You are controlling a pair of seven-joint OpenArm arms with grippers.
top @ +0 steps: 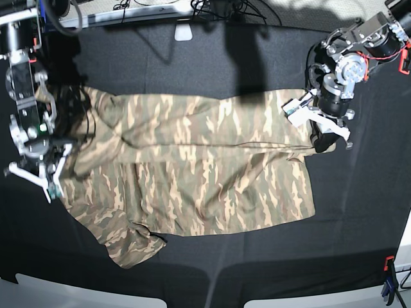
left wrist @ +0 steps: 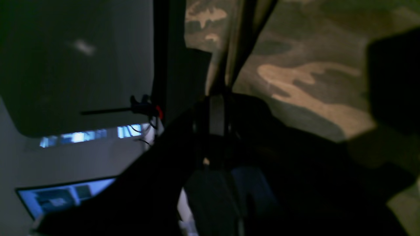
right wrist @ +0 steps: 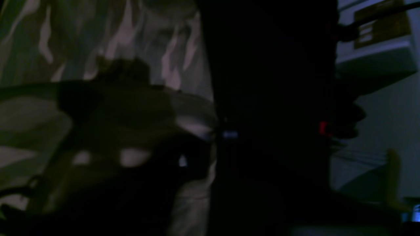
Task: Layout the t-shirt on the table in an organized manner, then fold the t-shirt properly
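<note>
One garment, the t-shirt (top: pixel 192 173), lies spread on the table (top: pixel 192 64) with its long axis running across the base view from side to side. Its hem end points to the view's right; a short sleeve trails off at the lower left corner. Broad folds cross the body – the cloth is not yet flat.

At the shirt's upper right corner the left gripper (top: pixel 324 136) has its fingers fully closed, pinching the fabric edge. At the opposite end the right gripper (top: pixel 40 174) stands at the shirt's left edge with its fingers nearly closed – whether any cloth lies between them cannot be told.
</note>
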